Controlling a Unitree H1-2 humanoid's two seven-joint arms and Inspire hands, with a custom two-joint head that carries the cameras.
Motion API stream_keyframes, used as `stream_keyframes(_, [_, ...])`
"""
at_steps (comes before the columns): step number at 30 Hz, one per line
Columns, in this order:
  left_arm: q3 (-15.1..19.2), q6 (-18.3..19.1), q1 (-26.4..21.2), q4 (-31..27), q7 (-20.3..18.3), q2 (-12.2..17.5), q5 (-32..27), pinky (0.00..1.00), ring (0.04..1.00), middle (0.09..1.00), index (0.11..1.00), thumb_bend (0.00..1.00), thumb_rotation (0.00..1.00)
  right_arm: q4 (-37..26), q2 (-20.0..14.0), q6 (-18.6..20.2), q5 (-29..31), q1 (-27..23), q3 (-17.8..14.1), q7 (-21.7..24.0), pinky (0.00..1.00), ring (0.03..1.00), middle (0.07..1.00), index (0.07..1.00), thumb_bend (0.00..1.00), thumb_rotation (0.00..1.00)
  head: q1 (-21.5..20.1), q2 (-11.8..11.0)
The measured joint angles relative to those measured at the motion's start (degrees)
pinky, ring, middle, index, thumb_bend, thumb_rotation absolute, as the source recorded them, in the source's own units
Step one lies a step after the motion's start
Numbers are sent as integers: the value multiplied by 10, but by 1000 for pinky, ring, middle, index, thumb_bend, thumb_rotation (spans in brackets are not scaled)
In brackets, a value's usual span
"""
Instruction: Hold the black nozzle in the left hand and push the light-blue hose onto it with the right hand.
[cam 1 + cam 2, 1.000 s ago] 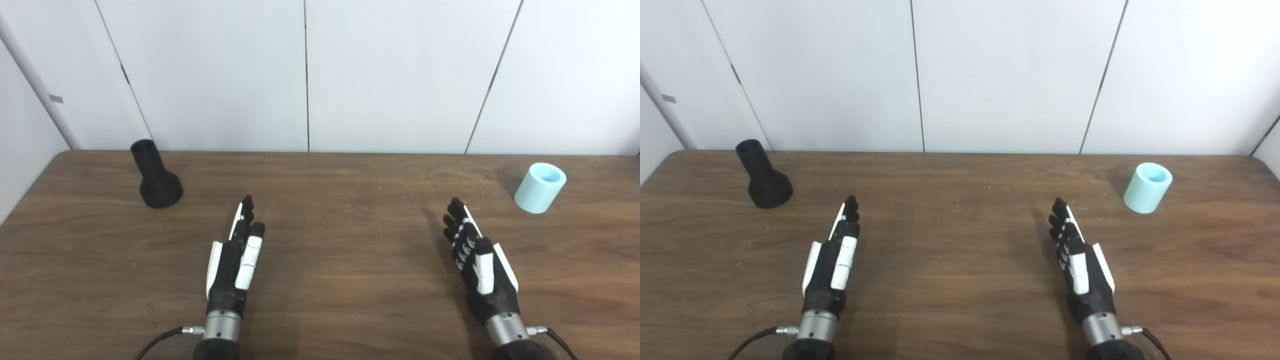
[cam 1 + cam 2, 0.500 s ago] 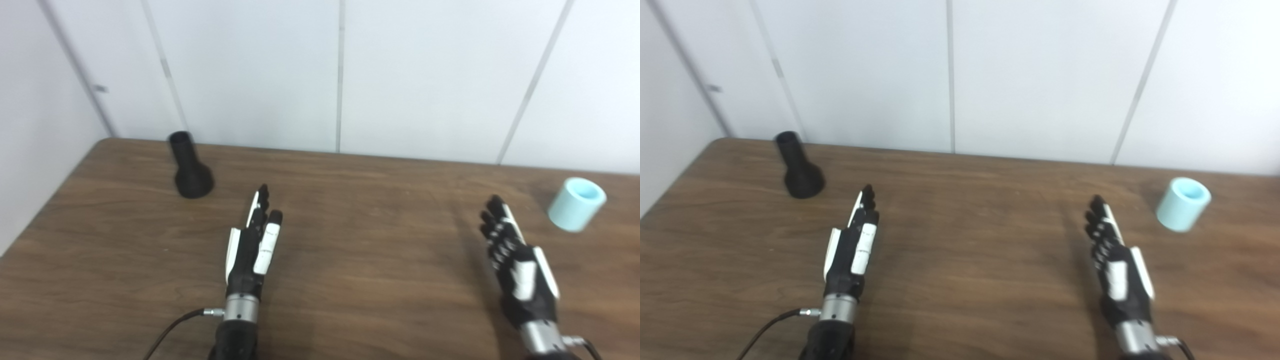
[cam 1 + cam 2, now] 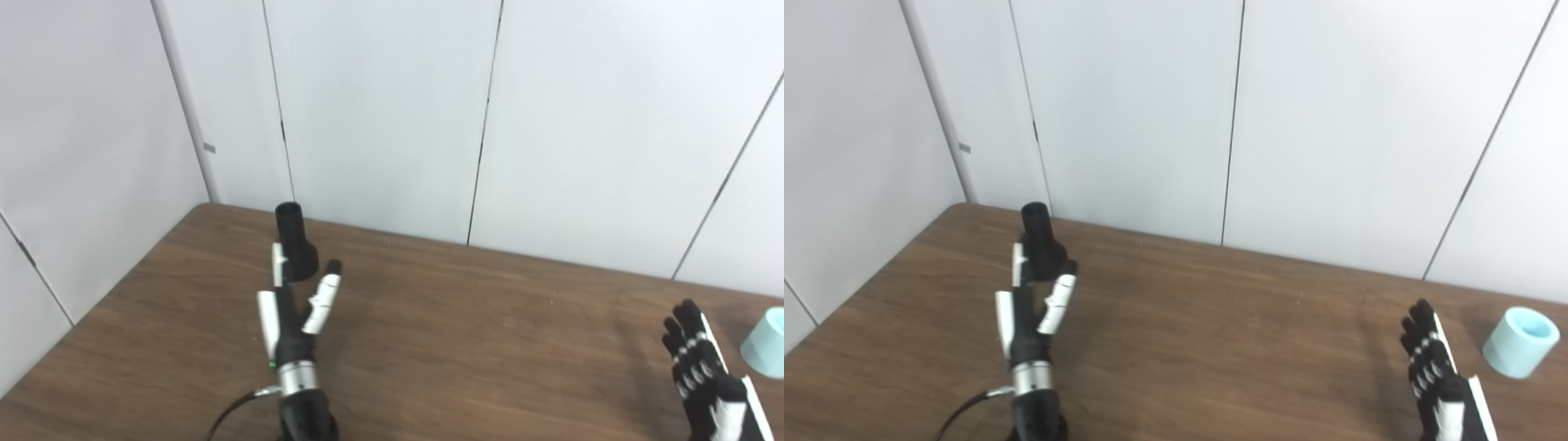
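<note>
Left eye view, read left to right with the black nozzle as landmark: whole picture swung rightward against half a second ago, so camera motion, not sliding objects. Nozzle upright on its flared base, near the far left corner of the bench. Left hand just in front of the nozzle, reached well forward from its earlier spot, fingers straight along the nozzle's near left side, thumb splayed toward its right; open, nothing held, contact impossible to confirm. Probably a pre-grasp: closing around the neck looks like the next need. Far right of the nozzle, right hand low at the frame edge, open and empty, hardly moved. Light-blue hose farthest right of the nozzle, just beyond that hand, standing apart, untouched. Neither piece grasped yet; pushing together far off.
</note>
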Motion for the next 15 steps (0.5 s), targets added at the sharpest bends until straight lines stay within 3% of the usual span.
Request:
stream_keyframes(9, [6, -1, -23, 46, 84, 37, 47, 1000, 985, 984, 1000, 741, 628, 2, -2, -2, -1, 0, 0, -1, 1000, 1000, 1000, 1000, 731, 1000, -1, -3])
stream_keyframes(15, [6, -8, -55, 118, 109, 101, 49, 1000, 1000, 986, 1000, 795, 549, 2, -2, -2, -5, -1, 1, -2, 997, 1000, 1000, 998, 740, 1000, -3, -3])
